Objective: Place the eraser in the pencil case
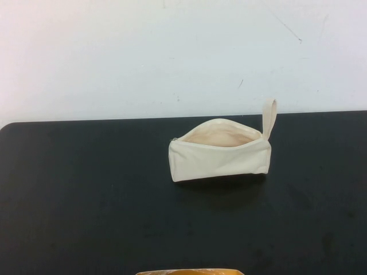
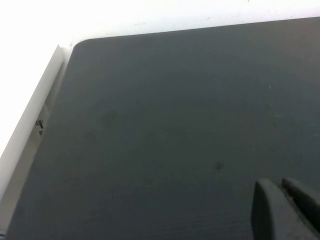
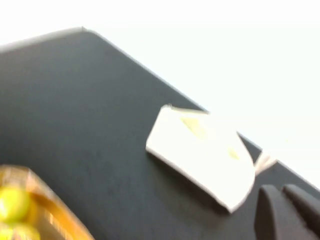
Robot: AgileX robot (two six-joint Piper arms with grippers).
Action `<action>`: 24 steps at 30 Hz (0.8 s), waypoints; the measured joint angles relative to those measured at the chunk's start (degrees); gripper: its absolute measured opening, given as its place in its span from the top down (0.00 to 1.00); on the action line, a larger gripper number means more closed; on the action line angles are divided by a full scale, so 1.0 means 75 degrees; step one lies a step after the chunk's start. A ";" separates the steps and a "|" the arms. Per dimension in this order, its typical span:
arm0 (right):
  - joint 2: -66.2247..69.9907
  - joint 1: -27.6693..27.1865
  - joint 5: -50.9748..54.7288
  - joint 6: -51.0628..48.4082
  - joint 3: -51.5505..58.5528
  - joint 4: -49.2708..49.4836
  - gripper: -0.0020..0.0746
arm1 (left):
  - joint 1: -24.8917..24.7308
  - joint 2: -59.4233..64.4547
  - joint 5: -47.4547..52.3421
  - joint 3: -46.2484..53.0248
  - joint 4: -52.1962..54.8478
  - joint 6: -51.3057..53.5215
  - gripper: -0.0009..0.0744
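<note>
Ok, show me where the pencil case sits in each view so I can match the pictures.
High view: pencil case right of centre on the black table, unzipped, strap up at its right end.
Left wrist view: not in it; only the left gripper over table.
Right wrist view: mid-frame, beyond the right gripper.
Shared landmark: the table's far edge against the white wall.

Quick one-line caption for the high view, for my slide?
Unzipped cream pencil case with upright loop strap on a black table; neither gripper in view, eraser not visible.

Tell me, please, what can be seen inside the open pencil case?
Only pale beige lining shows through the pencil case mouth; its front wall hides the bottom, so no eraser can be confirmed. The left gripper and right gripper hang away from it.
</note>
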 joint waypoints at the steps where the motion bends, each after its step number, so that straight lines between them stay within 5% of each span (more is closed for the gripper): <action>1: -0.0178 0.0000 0.0078 0.0000 0.0131 -0.0115 0.97 | 0.0000 0.0000 0.0000 0.0000 0.0000 0.0000 0.99; 18: -0.3928 -0.0054 -0.2037 0.0849 0.3798 -0.0897 0.98 | 0.0000 0.0000 0.0000 0.0000 0.0000 0.0000 0.99; 24: -0.5040 -0.1665 -0.2464 0.1038 0.5003 -0.0690 0.98 | 0.0000 0.0000 0.0000 0.0000 0.0000 0.0000 0.99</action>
